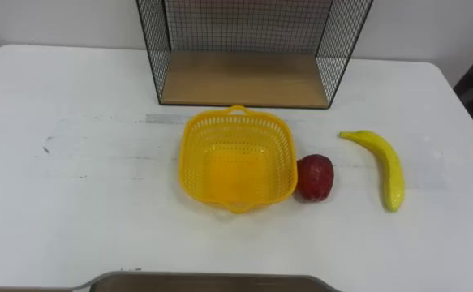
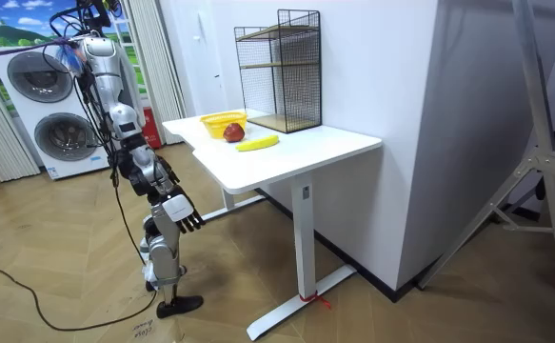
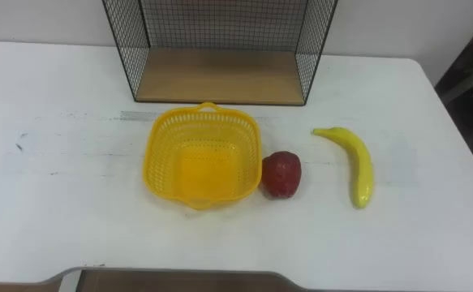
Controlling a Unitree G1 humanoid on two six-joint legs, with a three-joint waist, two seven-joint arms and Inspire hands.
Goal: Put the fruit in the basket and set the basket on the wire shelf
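An empty yellow plastic basket (image 1: 232,166) sits mid-table on the white table (image 1: 82,178). A red fruit (image 1: 315,177) touches the basket's right side, and a banana (image 1: 389,166) lies further right, apart from both. The black wire shelf (image 1: 244,79) with a wooden floor stands just behind the basket. In the room view I stand at the table's long side, facing it. My right hand (image 2: 184,213) hangs low in front of my legs with straight fingers, holding nothing. My left hand (image 2: 156,173) is a dark shape beside my body.
The table's near edge runs along the bottom of the eye views. The shelf (image 2: 279,71) has a second level higher up. Two stacked washing machines (image 2: 44,105) stand behind me, and a white wall (image 2: 429,114) rises past the table.
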